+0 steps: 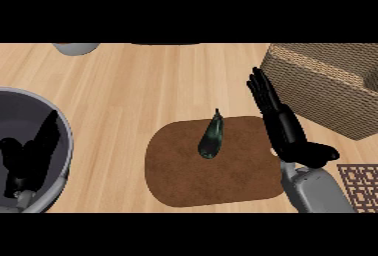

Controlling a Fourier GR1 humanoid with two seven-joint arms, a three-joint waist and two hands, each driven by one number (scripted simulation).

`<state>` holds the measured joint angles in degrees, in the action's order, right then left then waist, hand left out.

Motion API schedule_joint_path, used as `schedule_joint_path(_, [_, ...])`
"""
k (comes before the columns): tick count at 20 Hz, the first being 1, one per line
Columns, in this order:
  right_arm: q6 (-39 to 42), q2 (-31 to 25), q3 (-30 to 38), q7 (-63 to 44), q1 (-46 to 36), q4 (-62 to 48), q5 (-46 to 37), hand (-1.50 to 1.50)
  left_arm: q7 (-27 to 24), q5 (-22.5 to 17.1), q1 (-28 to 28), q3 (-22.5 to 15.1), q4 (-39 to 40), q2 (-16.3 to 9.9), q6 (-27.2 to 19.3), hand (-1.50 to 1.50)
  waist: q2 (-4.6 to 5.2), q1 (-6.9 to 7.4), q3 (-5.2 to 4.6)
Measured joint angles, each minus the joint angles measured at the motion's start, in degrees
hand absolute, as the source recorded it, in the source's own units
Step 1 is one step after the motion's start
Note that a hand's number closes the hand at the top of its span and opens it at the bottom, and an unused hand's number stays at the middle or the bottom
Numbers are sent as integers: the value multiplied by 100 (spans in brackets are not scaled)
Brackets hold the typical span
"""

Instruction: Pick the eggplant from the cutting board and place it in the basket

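Note:
A dark green-black eggplant (212, 136) lies on the upper middle of the brown cutting board (199, 180), its stem tip pointing away from me. My right hand (284, 127) stands just to the right of it, at the board's right edge, fingers straight and pointing away, thumb out to the right; it does not touch the eggplant. The woven tan basket (328, 85) sits at the upper right, beyond and to the right of that hand. My left hand (29, 155) rests open at the far left, fingers up, over a grey round bowl.
The grey bowl (65, 130) fills the left edge. A pale grey object (76, 48) shows at the top left edge. A brown patterned mat (362, 180) peeks in at the lower right. Bare wooden counter (148, 80) lies between board, bowl and basket.

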<state>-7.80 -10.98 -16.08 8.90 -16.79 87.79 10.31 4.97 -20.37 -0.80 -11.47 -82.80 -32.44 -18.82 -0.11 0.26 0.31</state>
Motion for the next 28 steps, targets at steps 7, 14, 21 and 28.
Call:
schedule_joint_path(7, [0, 527, 657, -580, -1104, -926, 736, 150, 209, 201, -44, -136, -181, 85, -92, 0, 36, 143, 103])
schedule_joint_path(14, [-717, 984, -53, -1074, -2057, -1712, 447, -150, 107, 341, -36, -177, -165, 97, 179, 0, 17, 299, 127])
schedule_joint_path(21, [-1145, 265, -715, -2550, -3035, -2576, -793, -150, 145, 338, 224, 21, -274, 43, 359, 0, -60, 148, 103])
schedule_joint_path(28, [123, -827, -1109, -4182, -4299, -2907, -1270, -150, 349, 349, 468, 240, -359, 64, 480, 0, -112, -15, 116])
